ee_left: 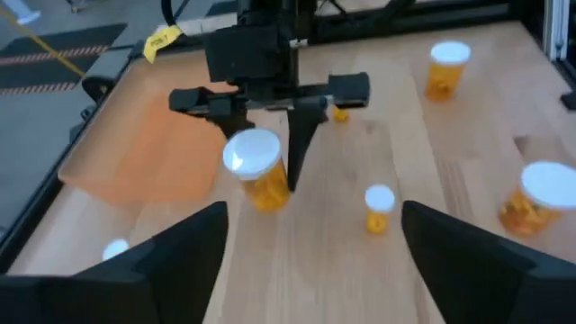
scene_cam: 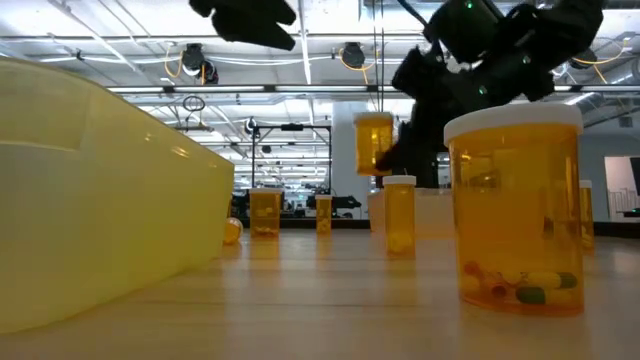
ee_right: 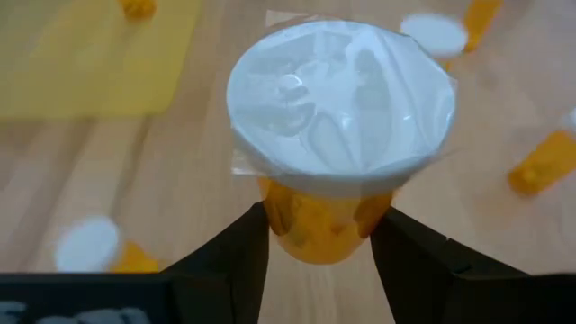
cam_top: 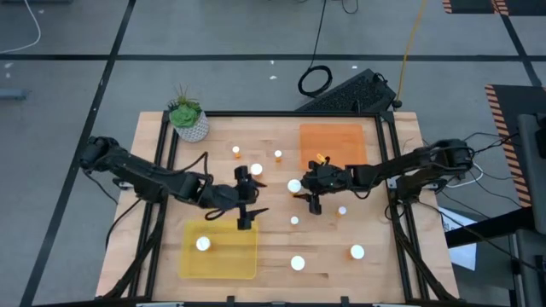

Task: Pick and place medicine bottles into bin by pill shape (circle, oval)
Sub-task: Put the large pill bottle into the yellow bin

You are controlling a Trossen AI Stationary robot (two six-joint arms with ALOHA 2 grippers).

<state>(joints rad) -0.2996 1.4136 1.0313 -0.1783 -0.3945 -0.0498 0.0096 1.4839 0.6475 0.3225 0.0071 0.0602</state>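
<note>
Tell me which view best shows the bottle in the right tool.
Right wrist view: the held bottle fills it, fingers clamping its body. Left wrist view shows it lifted off the table; high view only its cap; low view partly hides it.

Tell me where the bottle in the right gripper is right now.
In the high view the held bottle sits mid-table in the right gripper, just below the orange tray and right of the open left gripper.

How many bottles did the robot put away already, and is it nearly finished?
Just started. One bottle stands in the yellow tray, and the orange tray is empty. The right gripper holds a wide-capped bottle; the left gripper is open and empty. About seven remain on the table.
</note>
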